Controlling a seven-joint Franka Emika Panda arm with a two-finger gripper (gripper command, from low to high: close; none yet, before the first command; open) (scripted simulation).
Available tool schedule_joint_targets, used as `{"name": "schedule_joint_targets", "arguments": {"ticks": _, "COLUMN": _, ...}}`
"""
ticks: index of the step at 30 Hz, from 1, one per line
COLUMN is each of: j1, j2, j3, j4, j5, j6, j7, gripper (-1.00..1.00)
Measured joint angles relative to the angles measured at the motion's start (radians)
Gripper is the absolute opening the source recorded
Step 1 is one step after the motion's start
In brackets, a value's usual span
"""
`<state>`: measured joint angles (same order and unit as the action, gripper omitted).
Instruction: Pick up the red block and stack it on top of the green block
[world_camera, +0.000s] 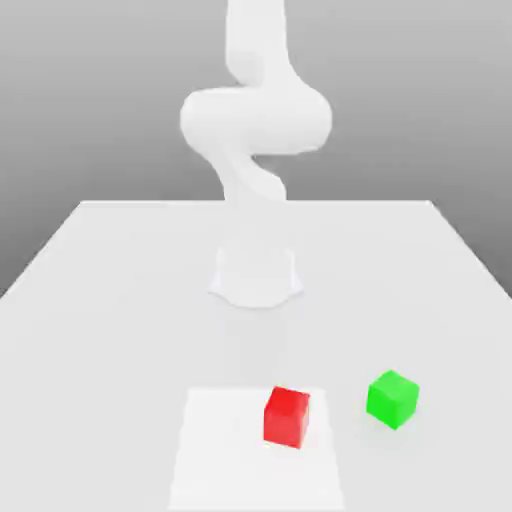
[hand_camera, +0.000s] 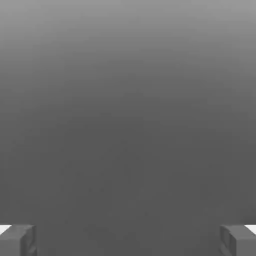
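The red block (world_camera: 287, 416) rests on the counter (world_camera: 120, 270), on a paler square patch (world_camera: 215, 450) near the front edge. The green block (world_camera: 392, 398) sits just beside it, toward the exterior view's right, apart and not touching.

The claw (hand_camera: 128, 240) is spread wide and holds nothing; its two fingertips (hand_camera: 17, 240) stand at opposite edges of the hand view with only grey background between them.

Risks, as judged from this layout:
- The blocks sit close. A descent off-centre toward the green block may nudge it and shift the stacking target
- The red block appears turned slightly; fingers not squared to its faces may twist it or let it slip
- An off-centre release may tip the stack

Nothing else stands on the counter except the arm base (world_camera: 255, 275), well behind both blocks
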<state>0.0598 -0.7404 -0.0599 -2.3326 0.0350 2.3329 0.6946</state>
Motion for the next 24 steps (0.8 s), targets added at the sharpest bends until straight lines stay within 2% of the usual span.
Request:
{"name": "schedule_joint_targets", "arguments": {"ticks": 12, "j1": 0.254, "j2": 0.314, "j3": -0.213, "j4": -0.155, "j5": 0.164, "j6": 0.151, "j7": -0.505, "gripper": 0.00}}
{"name": "schedule_joint_targets", "arguments": {"ticks": 19, "j1": 0.350, "j2": 0.495, "j3": -0.263, "j4": -0.243, "j5": 0.231, "j6": 0.237, "j7": -0.774, "gripper": 0.00}}
{"name": "schedule_joint_targets", "arguments": {"ticks": 24, "j1": 0.382, "j2": 0.609, "j3": -0.264, "j4": -0.308, "j5": 0.234, "j6": 0.305, "j7": -0.934, "gripper": 0.00}}
